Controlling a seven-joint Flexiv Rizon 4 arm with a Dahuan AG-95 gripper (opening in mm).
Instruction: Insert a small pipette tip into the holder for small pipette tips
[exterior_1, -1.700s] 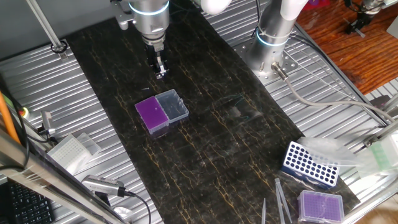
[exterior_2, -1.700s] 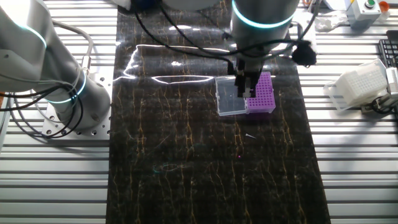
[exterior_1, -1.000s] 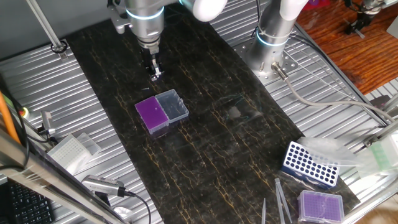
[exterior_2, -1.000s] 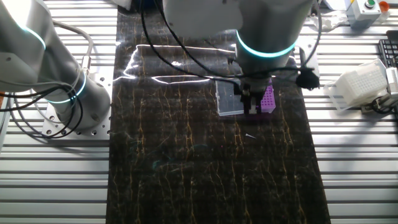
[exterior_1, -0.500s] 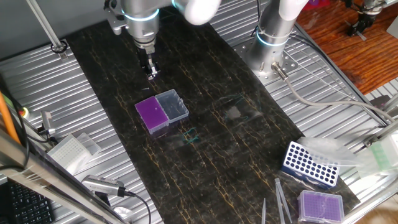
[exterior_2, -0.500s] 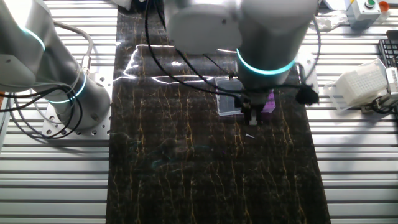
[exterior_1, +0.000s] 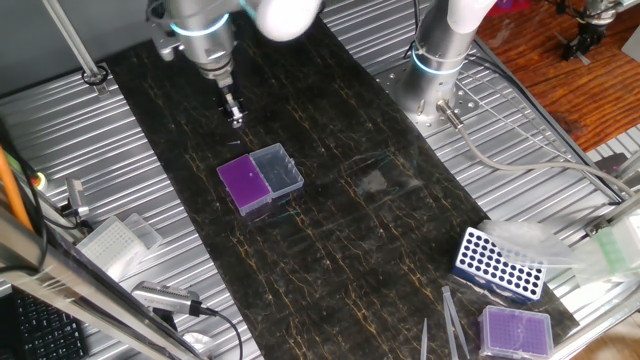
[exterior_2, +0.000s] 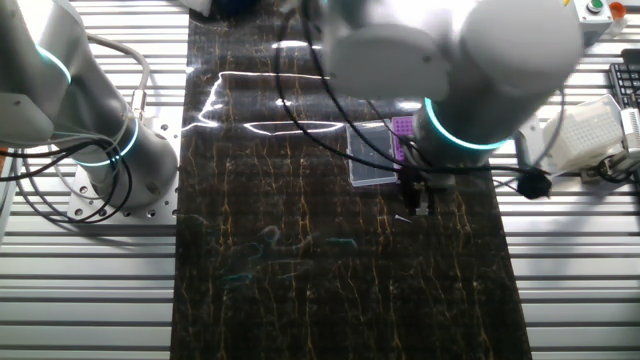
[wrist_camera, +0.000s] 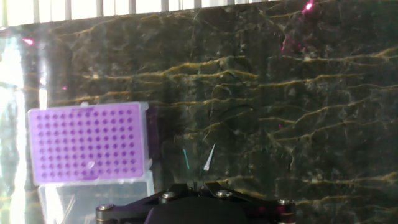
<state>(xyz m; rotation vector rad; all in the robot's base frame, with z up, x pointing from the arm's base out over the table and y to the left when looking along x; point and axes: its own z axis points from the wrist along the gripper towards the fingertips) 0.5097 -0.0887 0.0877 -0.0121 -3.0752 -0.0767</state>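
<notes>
While the gripper (exterior_1: 235, 118) hangs over the dark mat beyond the holder (exterior_1: 259, 179) in one fixed view, its jaws are closed. Opposite view: the arm hides most of the holder (exterior_2: 402, 127); a pale tip (exterior_2: 403, 217) lies loose just beside the gripper (exterior_2: 418, 205). Hand view: the tip (wrist_camera: 209, 158) lies right of the holder (wrist_camera: 88, 142). Risk: a slightly off-centre pinch may flick it away.

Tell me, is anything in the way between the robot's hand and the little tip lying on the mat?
Nothing visible is. The gripper hangs just above the small pipette tip, with only bare dark mat around it. The holder sits off to one side, its purple grid uncovered.
</notes>
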